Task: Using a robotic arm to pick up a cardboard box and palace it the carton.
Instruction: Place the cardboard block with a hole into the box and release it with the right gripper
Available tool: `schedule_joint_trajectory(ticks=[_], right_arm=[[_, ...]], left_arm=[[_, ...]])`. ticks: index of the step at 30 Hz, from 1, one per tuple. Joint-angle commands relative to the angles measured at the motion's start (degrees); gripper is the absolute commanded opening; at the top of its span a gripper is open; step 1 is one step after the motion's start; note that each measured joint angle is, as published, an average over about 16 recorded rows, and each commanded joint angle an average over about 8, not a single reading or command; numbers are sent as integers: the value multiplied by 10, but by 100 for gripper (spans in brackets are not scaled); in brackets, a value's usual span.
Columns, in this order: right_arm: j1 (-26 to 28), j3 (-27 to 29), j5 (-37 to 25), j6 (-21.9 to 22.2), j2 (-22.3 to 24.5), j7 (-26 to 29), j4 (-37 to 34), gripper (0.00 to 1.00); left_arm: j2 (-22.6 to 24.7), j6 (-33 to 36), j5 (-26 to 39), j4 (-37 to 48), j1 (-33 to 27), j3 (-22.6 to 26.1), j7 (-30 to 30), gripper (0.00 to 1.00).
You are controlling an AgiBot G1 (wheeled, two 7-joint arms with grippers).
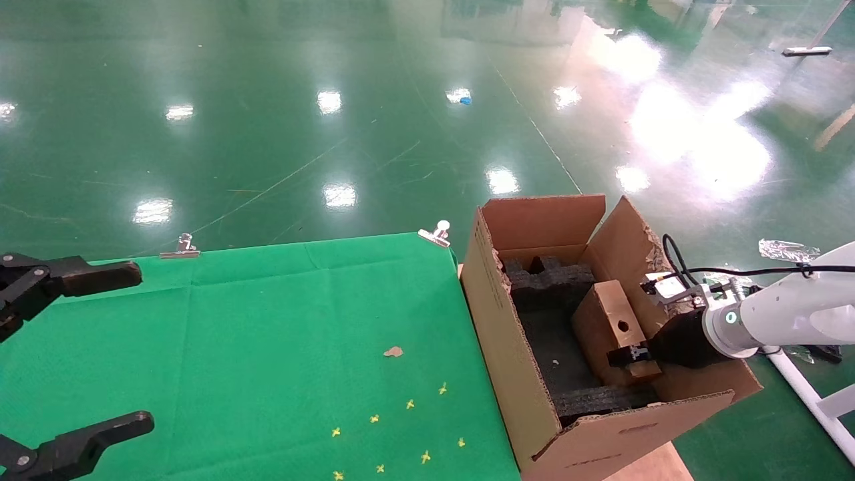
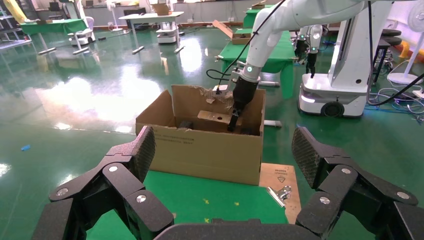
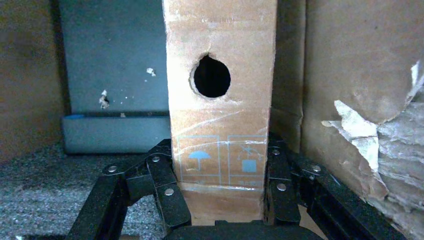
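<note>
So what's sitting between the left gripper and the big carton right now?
Only green cloth with small yellow marks and a tan scrap, as the head view shows. The left gripper hangs open over the cloth's far side from the carton.

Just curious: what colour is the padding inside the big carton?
Black foam padding lines the carton; the head view shows it best.

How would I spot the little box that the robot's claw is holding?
Find the large open carton standing beside the green table. Inside it, over the black foam, the right claw grips a small closed cardboard box. Unlike the carton, it has no flaps and one round dark hole in its face.
</note>
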Motion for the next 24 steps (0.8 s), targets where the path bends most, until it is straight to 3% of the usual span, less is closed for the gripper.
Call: schedule_joint_trajectory(ticks=[1, 24], right_arm=[[2, 4, 5, -3, -2, -9, -8, 100], [83, -1, -12, -44, -25, -36, -65, 100]], left_arm=[[0, 0, 0, 0, 0, 0, 0, 100], [0, 0, -1, 0, 0, 1, 0, 100]])
